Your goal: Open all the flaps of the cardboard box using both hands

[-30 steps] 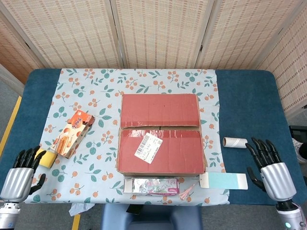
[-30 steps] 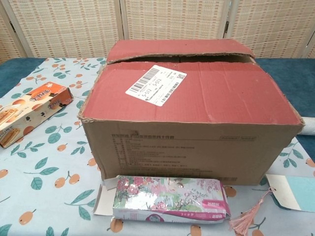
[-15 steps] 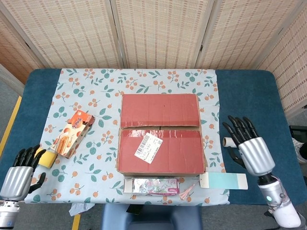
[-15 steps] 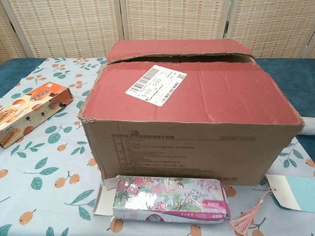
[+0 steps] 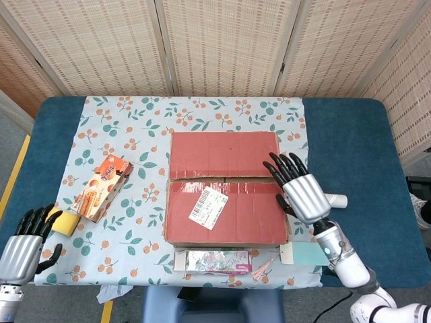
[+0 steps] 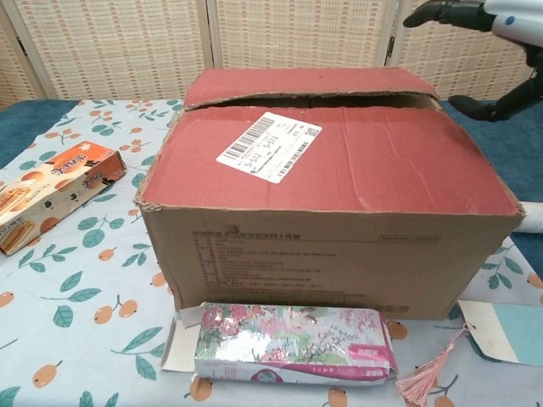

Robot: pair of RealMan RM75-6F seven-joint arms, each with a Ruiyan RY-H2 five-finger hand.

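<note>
The cardboard box (image 5: 224, 187) (image 6: 331, 170) stands mid-table with both red top flaps lying down; a slit shows between them, and a white label (image 5: 208, 207) is stuck on the near flap. My right hand (image 5: 302, 190) (image 6: 501, 25) hovers with fingers spread over the box's right edge, by the seam, holding nothing. In the chest view it shows at the top right corner, above the box. My left hand (image 5: 23, 245) hangs at the table's front left, fingers loosely apart, holding nothing and far from the box.
An orange snack box (image 5: 101, 187) and a yellow block (image 5: 67, 223) lie left of the box. A flowery packet (image 5: 215, 261) (image 6: 297, 343) lies in front of it. A light blue card (image 5: 311, 254) and a paper roll (image 5: 335, 200) lie on the right.
My right hand has swung from the table's right front up and leftward, over the box's right edge. The left hand stayed where it was. The box has not moved.
</note>
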